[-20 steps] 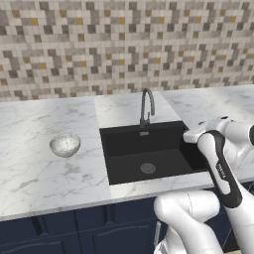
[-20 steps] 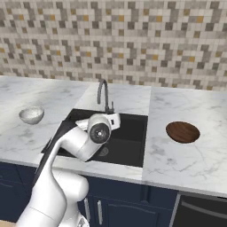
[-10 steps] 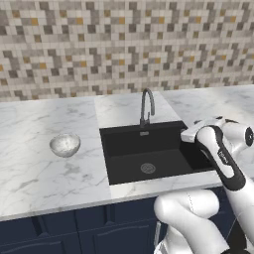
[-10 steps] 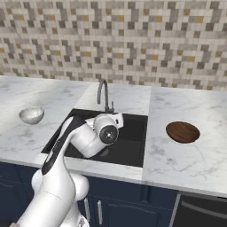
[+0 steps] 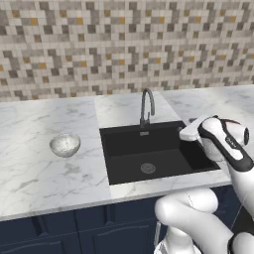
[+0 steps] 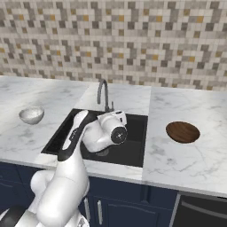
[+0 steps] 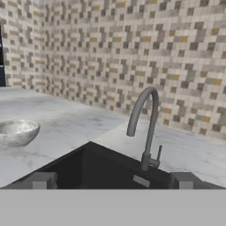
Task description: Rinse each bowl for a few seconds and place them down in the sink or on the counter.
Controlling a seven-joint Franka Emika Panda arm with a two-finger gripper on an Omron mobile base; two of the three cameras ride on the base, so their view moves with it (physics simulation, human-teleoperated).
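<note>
Mosaic tiles in beige and grey [image 5: 124, 44] back the whole scene, and below them I have the white marble counter [image 5: 34, 173] running over navy cabinets [image 5: 74, 233].

Starting at the left, the pale speckled bowl [image 5: 65, 145] sits upright on the counter, well apart from the sink's left rim and roughly midway between the wall and the front edge. From my hand camera I see it at the left side [image 7: 17, 131], empty as far as I can tell.

Next comes the black sink [image 5: 129, 163], with its round grey drain [image 5: 148, 168] on the basin floor and the gooseneck faucet [image 5: 146, 106] standing at its back rim, spout curving toward the basin.

My gripper [image 7: 112, 181] hangs over the right part of the sink, well above the rim and facing the faucet; its two fingertips [image 7: 42, 180] stand spread wide with nothing between them.

Farthest right, the dark brown bowl [image 6: 182, 131] rests on the counter beyond the sink's right rim, apart from it and nearer the front edge than the wall.
</note>
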